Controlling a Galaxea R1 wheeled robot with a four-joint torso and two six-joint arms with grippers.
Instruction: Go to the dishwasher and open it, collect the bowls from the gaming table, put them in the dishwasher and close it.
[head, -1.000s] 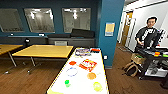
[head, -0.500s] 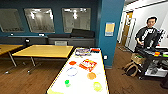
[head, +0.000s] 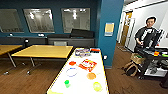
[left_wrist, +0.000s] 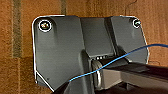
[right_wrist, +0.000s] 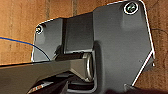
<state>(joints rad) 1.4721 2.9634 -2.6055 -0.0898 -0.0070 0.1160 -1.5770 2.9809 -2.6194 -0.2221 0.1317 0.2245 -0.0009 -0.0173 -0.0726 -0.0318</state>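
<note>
We face the long white-topped gaming table (head: 82, 80) | small bright plastic bowls (head: 91, 75) scattered along it | gripper fingers: cannot tell | we should approach squarely, stopping within reach

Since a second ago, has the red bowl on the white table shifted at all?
No. The red bowl lies at the same spot beside the orange game box, on the white table.
</note>
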